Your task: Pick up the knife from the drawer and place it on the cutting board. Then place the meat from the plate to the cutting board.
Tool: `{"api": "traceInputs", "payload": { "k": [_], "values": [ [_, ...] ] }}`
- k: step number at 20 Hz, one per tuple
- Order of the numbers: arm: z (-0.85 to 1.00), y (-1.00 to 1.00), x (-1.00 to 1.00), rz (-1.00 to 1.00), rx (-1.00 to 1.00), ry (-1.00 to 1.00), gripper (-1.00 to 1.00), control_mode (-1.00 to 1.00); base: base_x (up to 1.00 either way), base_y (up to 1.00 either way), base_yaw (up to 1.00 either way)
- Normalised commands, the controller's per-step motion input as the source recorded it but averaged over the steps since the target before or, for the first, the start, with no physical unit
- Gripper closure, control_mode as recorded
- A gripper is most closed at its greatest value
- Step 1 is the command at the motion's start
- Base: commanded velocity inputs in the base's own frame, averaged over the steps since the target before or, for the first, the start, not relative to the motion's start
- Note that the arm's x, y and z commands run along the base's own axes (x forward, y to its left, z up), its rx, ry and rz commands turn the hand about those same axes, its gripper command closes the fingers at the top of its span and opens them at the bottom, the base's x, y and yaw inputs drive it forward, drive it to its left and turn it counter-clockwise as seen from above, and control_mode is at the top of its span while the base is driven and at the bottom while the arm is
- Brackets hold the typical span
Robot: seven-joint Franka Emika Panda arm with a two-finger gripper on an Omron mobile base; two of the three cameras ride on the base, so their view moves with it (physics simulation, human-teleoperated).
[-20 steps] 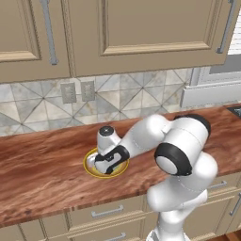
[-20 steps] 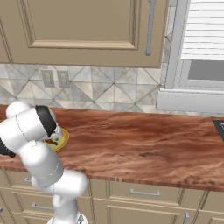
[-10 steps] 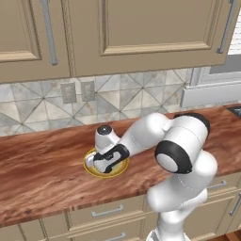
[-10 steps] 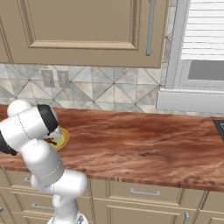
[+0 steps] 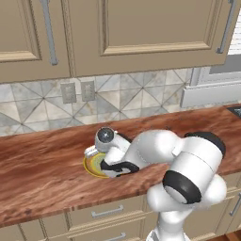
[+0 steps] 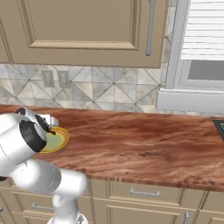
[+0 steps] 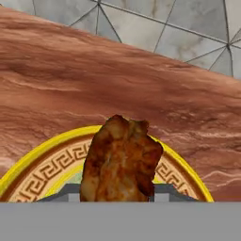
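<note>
The meat (image 7: 120,160), a reddish-brown chunk, is held above the yellow plate (image 7: 37,160) with the patterned golden rim. My gripper (image 7: 115,196) is raised above the plate and shut on the meat, one fingertip on each side of it. From the base views the hand (image 5: 107,140) bends low over the plate (image 5: 92,165) on the wooden counter, and the arm covers the left part of the plate (image 6: 60,140) in the right base view. The knife and the cutting board are out of view.
The brown wooden counter (image 5: 42,174) runs left and right, with a tiled backsplash and two wall outlets (image 5: 77,92) behind it. Beige cabinets hang above. Narrow drawers (image 6: 144,192) line the front below the counter. A dark appliance edge (image 6: 219,127) shows at far right.
The jaws have closed from wide open onto the meat. The hand has stayed over the plate, rising slightly with the meat.
</note>
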Motion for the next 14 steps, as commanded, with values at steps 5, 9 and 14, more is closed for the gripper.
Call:
{"api": "traceInputs", "payload": {
  "k": [5, 9, 14],
  "values": [
    [0.77, 0.0, -0.1, 0.0, 0.05, -0.3, 1.0, -1.0, 0.0, 0.0, 0.0],
    [0.96, -0.03, -0.08, -0.01, 0.03, -0.04, 1.0, -1.0, 0.0, 0.0, 0.0],
    [0.16, -0.05, -0.07, -0.02, 0.0, 0.03, 1.0, 1.0, -0.51, -0.6, -0.08]
  ]
}}
